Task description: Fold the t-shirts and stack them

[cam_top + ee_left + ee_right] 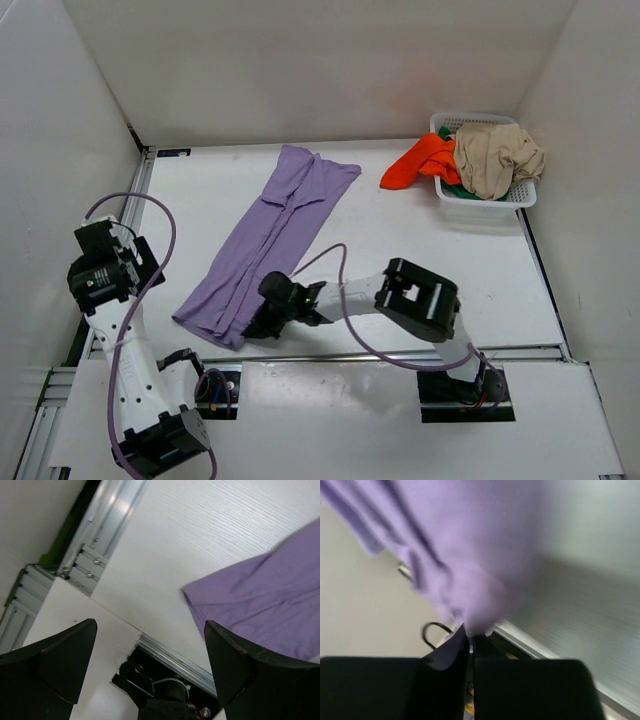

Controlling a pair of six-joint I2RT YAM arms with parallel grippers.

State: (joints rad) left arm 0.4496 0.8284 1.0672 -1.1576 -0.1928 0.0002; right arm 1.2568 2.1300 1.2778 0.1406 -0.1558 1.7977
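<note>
Top external view: the right arm point(420, 298) is bent low and leftward, the right gripper point(262, 318) clamped onto the near hem of the lavender t-shirt point(270, 235) — the left gripper point(150, 625) is held wide apart.

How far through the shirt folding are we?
Done: lavender shirt looks folded lengthwise into a strip. In hand: right gripper pinches its near end, jaws shut; left gripper open. Left: finishing that fold, plus beige shirt, orange-red shirt and green shirt at the basket. No stack yet.

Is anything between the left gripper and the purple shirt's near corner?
Nothing visible. Only bare table separates the open left gripper from the corner of the purple shirt. The right gripper pinches the near edge farther along.
</note>
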